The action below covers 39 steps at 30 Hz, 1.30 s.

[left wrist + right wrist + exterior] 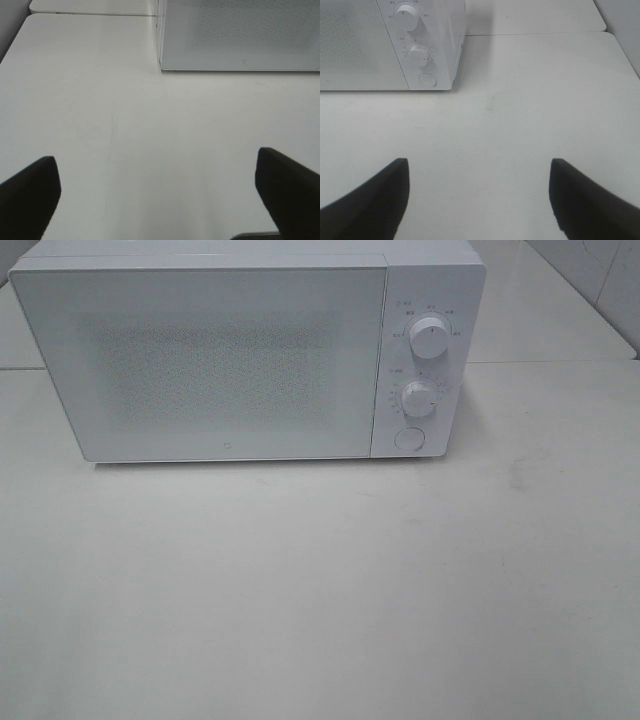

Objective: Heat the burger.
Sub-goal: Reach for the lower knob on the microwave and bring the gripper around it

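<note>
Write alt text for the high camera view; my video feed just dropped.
A white microwave with its door shut stands at the back of a white table, front facing the camera. The panel on the right of its front carries an upper dial, a lower dial and a round button beneath them. No burger is in sight in this view.

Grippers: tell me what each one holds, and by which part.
Nothing is held. The left gripper and right gripper both stand open and empty over the table, in front of the microwave.
</note>
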Each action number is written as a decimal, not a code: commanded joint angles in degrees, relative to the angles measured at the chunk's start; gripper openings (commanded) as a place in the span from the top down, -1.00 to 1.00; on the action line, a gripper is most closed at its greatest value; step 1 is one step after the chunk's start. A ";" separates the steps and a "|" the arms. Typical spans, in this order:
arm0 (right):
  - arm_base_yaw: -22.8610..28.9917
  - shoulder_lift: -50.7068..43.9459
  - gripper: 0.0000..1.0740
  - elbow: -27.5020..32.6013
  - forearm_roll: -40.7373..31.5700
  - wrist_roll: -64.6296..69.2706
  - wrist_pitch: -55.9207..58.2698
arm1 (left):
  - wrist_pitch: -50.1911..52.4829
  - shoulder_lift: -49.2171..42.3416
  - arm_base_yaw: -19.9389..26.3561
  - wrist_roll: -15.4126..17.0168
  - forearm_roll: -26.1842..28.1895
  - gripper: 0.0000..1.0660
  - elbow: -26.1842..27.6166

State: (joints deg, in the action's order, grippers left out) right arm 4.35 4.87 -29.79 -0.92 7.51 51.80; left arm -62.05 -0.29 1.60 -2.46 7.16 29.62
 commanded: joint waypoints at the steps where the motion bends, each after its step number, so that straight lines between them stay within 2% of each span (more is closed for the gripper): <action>1: -0.34 3.55 -0.40 -0.46 -0.11 -0.11 -4.76 | 0.69 -1.32 0.11 0.29 -0.06 -0.83 -0.06; 10: -0.34 12.83 -0.40 1.72 -0.11 -0.11 -15.13 | 0.69 -1.32 0.11 0.29 -0.06 -0.83 -0.06; 12: -0.34 17.59 -0.40 2.64 -0.11 -0.11 -19.31 | 0.69 -1.32 0.11 0.29 -0.06 -0.83 -0.06; 19: -0.34 23.66 -0.40 2.86 -0.06 -0.11 -23.95 | 0.69 -1.32 0.11 0.29 -0.06 -0.83 -0.06; 27: -0.34 35.81 -0.40 2.86 -0.11 -0.11 -38.04 | 0.69 -1.32 0.11 0.29 -0.06 -0.83 -0.06; 39: -0.34 49.27 -0.40 2.86 -0.11 -0.11 -52.08 | 0.69 -1.32 0.11 0.29 -0.06 -0.83 -0.06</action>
State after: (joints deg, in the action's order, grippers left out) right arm 4.35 53.97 -26.99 -0.92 7.51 1.55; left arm -62.05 -0.29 1.60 -2.46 7.16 29.62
